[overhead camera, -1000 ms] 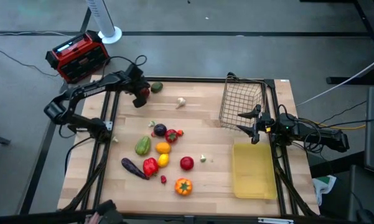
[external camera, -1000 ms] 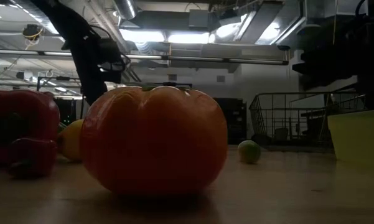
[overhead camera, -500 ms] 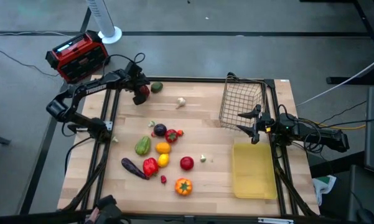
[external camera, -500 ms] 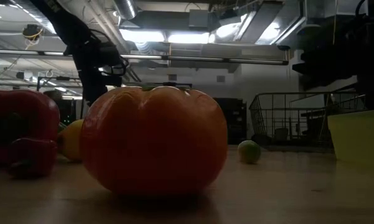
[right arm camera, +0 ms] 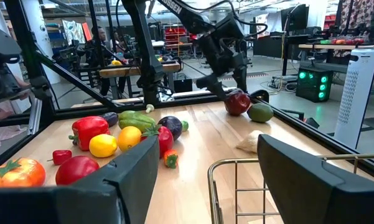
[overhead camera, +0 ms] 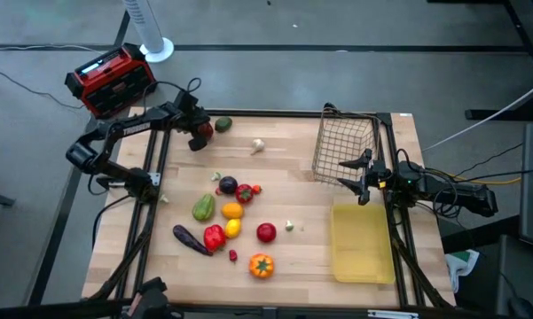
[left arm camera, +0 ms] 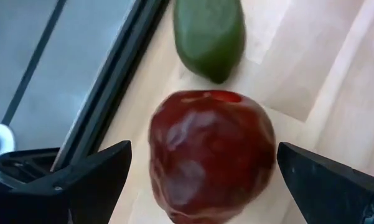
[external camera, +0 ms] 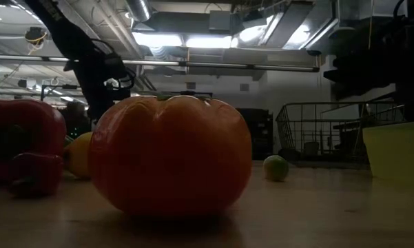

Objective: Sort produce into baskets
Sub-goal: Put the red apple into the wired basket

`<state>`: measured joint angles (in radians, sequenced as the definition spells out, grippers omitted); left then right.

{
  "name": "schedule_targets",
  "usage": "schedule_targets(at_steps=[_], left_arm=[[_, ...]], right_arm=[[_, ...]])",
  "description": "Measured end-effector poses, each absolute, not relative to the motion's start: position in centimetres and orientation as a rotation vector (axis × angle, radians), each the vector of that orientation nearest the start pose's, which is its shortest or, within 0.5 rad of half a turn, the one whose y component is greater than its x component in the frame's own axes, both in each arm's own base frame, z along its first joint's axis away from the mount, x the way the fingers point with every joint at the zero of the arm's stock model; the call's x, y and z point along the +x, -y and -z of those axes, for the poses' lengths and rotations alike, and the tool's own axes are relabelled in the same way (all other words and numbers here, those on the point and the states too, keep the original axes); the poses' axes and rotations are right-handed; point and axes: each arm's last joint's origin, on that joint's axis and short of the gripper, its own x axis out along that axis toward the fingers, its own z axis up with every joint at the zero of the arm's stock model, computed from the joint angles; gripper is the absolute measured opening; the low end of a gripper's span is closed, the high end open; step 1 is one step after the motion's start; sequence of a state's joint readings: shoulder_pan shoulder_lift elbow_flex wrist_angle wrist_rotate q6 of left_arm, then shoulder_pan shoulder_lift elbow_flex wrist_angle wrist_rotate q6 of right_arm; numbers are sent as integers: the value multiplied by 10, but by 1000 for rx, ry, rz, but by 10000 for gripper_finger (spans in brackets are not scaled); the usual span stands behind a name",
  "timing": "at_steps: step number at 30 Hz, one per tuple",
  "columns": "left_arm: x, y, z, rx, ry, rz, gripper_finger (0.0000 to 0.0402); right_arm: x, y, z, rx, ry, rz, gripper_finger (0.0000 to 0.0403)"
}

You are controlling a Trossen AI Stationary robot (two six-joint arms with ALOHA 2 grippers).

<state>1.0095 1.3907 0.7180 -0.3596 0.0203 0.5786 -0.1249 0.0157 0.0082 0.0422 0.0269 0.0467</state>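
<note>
Produce lies mostly in a loose cluster left of the table's (overhead camera: pixel 293 177) middle: an eggplant (overhead camera: pixel 189 238), red pepper (overhead camera: pixel 214 237), lemon (overhead camera: pixel 232 228), orange (overhead camera: pixel 232 211), a red apple (overhead camera: pixel 265 232) and an orange tomato (overhead camera: pixel 261 265) near the front edge. Apart from these, at the far left corner, a dark red apple (left arm camera: pixel 208 152) sits just beside a green avocado (left arm camera: pixel 210 34), with a garlic (overhead camera: pixel 258 144) a little to their right.

In the left wrist view this dark apple lies squarely between the left gripper's (overhead camera: pixel 198 136) two fingers (left arm camera: pixel 93 171), which stand wide on either side of it with wood showing in the gaps, so neither touches it; the avocado lies just beyond the apple.

At the right edge the right gripper (overhead camera: pixel 355 177) waits, jaws partly open and holding nothing, between the wire basket (overhead camera: pixel 344 146) and the yellow tray (overhead camera: pixel 362 241).
</note>
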Motion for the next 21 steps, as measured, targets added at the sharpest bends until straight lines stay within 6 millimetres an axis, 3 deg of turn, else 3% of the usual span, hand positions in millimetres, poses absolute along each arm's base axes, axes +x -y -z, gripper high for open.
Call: schedule_targets(at_steps=[21], left_arm=[[130, -203, -148, -83, -1027, -649, 391]], right_arm=[[97, 13, -169, 45, 38, 151, 269]])
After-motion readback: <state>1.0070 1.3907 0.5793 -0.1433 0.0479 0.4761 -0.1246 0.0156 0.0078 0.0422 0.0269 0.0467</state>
